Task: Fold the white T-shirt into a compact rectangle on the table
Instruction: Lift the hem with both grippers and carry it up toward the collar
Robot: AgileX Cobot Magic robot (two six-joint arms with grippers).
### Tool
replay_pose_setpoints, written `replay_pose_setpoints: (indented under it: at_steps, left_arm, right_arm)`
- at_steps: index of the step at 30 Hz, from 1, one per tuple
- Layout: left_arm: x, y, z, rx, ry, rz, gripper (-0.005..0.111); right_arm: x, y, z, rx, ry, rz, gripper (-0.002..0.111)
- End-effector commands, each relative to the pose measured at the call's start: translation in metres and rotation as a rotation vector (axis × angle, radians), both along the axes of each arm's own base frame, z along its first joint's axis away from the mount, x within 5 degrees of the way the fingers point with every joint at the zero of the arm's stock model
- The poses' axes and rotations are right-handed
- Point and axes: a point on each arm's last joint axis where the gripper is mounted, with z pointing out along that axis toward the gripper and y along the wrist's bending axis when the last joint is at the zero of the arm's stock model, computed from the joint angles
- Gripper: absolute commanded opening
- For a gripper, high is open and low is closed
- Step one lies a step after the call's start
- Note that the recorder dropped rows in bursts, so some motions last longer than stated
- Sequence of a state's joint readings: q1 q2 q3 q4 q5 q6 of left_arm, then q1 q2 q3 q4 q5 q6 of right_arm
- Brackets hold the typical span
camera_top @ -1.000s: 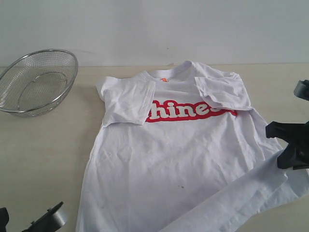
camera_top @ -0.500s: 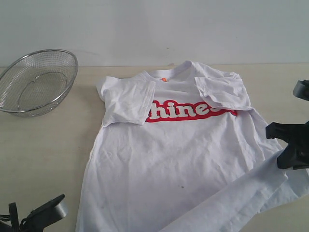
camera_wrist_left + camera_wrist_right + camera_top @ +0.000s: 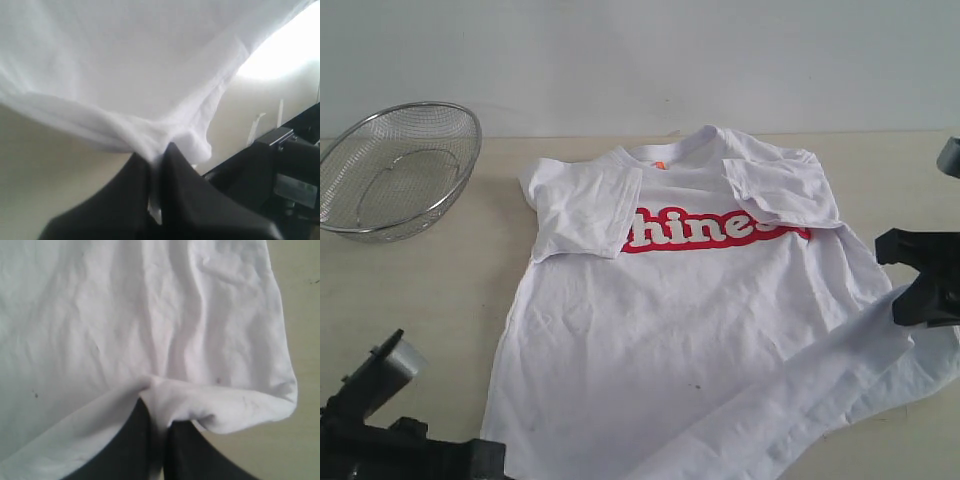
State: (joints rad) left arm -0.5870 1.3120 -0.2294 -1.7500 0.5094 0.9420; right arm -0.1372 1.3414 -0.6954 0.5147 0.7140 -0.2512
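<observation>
The white T-shirt (image 3: 690, 320) lies chest-up on the table (image 3: 420, 280); both sleeves are tucked inward, and one lower side is turned over; the left gripper (image 3: 156, 154) is pinched tight on the hem; the right gripper (image 3: 157, 412) is pinched tight on a fold of cloth; the main body folds seem not yet done.
</observation>
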Motion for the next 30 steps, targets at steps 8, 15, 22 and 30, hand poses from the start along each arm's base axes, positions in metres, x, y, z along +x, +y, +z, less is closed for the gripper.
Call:
replay_pose_setpoints:
  at_steps: [8, 15, 22, 30]
  left_arm:
    - [0.021, 0.003, 0.04, -0.006, -0.224, 0.131, 0.004]
    - [0.056, 0.003, 0.077, 0.026, -0.399, 0.21, 0.004]
    - [0.08, 0.026, 0.077, 0.06, -0.399, 0.325, 0.004]
    - [0.103, 0.05, 0.076, 0.118, -0.408, 0.414, 0.004]
  right_arm:
    - [0.001, 0.0, 0.014, 0.002, -0.039, 0.013, 0.0]
    - [0.006, 0.0, 0.025, 0.003, -0.053, 0.035, 0.0]
    - [0.019, -0.001, 0.048, -0.007, -0.125, 0.044, 0.0]
    - [0.023, -0.003, 0.047, -0.021, -0.13, 0.033, 0.0]
